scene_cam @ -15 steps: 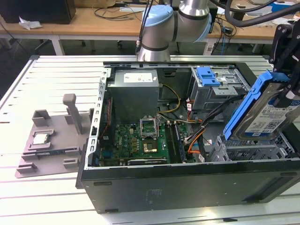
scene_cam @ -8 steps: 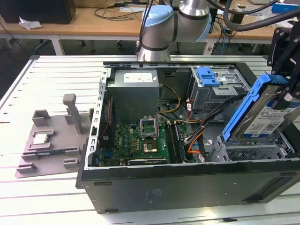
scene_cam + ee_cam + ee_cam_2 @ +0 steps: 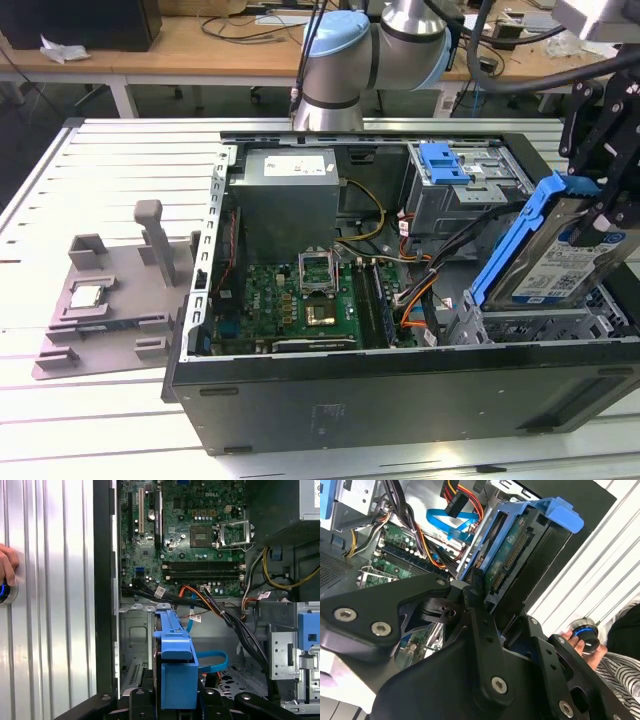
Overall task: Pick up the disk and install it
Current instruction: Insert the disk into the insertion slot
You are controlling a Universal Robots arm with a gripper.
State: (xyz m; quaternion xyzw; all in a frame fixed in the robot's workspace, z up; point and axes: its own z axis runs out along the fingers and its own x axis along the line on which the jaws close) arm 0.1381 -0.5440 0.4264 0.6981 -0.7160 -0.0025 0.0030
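Even overhead light is filling the scene, glaring off the ribbed metal table [image 3: 110,420] at the exterior view's lower edge. The computer case [image 3: 400,390] interior is lying dimmer, and in the second wrist view the near black gripper [image 3: 485,630] is blurring softly.

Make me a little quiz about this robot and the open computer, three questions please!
1. True or false: the gripper is holding the disk.
2. Where is the disk? A) flat on the grey tray B) tilted over the drive bay at the exterior view's right C) on the wooden desk
3. What colour is the frame around the disk's edges?

Key:
1. True; the gripper is shut on it.
2. B; it leans at an angle, not yet seated flat.
3. Blue, seen in both wrist views.
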